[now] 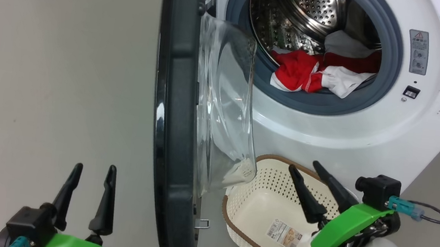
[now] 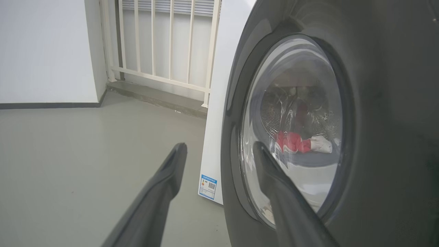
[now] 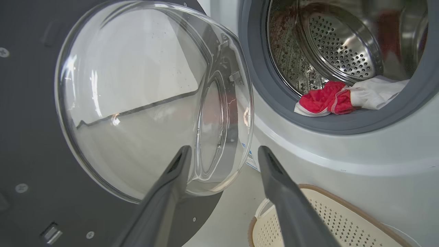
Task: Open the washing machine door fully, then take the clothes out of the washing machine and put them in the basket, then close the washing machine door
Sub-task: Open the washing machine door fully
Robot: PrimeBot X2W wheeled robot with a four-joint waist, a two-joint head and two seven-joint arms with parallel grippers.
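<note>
Reaching the clothes (image 1: pixel 299 72) inside the washing machine (image 1: pixel 330 125) suits your right tool (image 1: pixel 303 165): spread, empty, over the basket (image 1: pixel 264 176), clothes up ahead. Left tool (image 1: pixel 95 166), also spread and empty, sits outside the washing machine door (image 1: pixel 174 113).

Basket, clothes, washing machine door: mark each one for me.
basket (image 1: pixel 268 176), head view, perforated far wall.
clothes (image 1: pixel 295 71), head view, red fold at the front of the pile.
washing machine door (image 1: pixel 176 113), head view, black rim.
</note>
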